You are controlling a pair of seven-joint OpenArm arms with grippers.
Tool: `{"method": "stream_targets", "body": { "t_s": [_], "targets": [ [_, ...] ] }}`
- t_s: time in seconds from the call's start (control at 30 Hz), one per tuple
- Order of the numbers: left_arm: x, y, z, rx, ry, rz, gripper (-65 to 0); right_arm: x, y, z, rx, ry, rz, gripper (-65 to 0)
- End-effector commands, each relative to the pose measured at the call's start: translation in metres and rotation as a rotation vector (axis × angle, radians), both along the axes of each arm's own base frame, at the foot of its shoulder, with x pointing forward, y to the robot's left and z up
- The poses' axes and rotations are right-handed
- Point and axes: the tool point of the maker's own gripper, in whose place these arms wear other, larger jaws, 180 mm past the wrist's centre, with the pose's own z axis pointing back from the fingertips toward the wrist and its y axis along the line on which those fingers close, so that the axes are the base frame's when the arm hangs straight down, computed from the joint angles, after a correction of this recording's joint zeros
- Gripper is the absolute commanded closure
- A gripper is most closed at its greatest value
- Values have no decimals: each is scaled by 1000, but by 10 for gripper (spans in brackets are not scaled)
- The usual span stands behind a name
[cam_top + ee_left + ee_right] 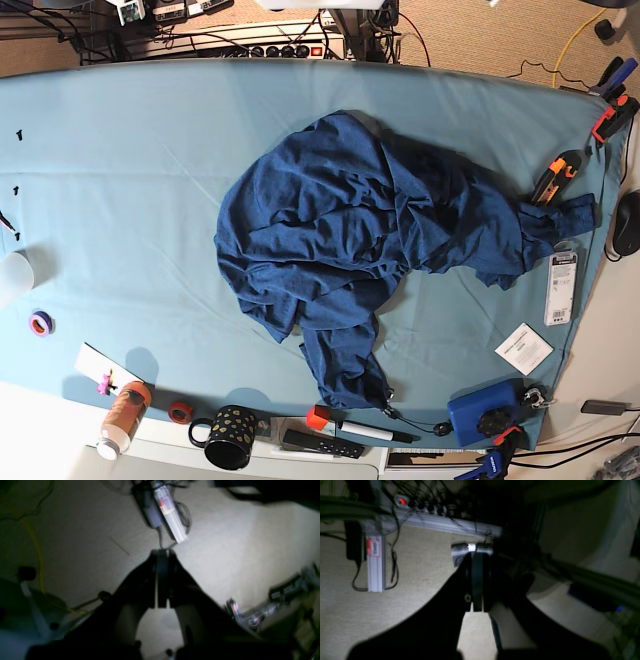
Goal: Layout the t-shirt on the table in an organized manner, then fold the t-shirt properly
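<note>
The t-shirt [350,240], dark navy blue, lies crumpled in a heap in the middle of the table [130,180], with one part trailing toward the front edge and a sleeve reaching right. Neither arm shows in the base view. In the left wrist view my left gripper [162,553] is shut with nothing between its fingers, hanging over beige carpet. My right gripper [477,554] is shut and empty too, above carpet beside a metal frame. Neither wrist view shows the t-shirt.
Orange-and-black clamps [553,178] lie at the table's right edge. Along the front edge stand a black dotted mug [228,437], an orange bottle [122,417], a marker [365,432] and a blue box [483,412]. An aluminium bar with cables [167,515] lies on the floor.
</note>
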Motion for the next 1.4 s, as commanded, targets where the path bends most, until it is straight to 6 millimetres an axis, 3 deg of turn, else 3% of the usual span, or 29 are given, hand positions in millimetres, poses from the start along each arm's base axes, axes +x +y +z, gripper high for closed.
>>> {"method": "stream_targets", "body": {
  "t_s": [0.0,0.17,0.43,0.57,0.87,1.13,1.27,1.37],
  "targets": [
    [-2,-3,12,-21,-7,-26,0,7,1,12,-4,-35,23,0],
    [18,-22,52,-68,-120,-154,0,43,25,45,58,-144,20,0],
    [110,-44,127,-122,-465,-175,0,101,56,102,90,-353,108,0],
    [143,-32,135,-90,-563,-158,0,127,66,125,93,-451,137,0],
    [203,-34,159,-84,-770,-157,0,189,68,155,96,-674,99,0],
    [231,-42,171,-107,-849,-21,0,248,78,189,93,-820,158,0],
    [229,-55,169,-137,-838,-34,0,261,85,200,139,-857,174,-161],
    [231,-64,173,-175,-852,-44,-17,266,86,206,146,-882,174,-185]
  ]
}}
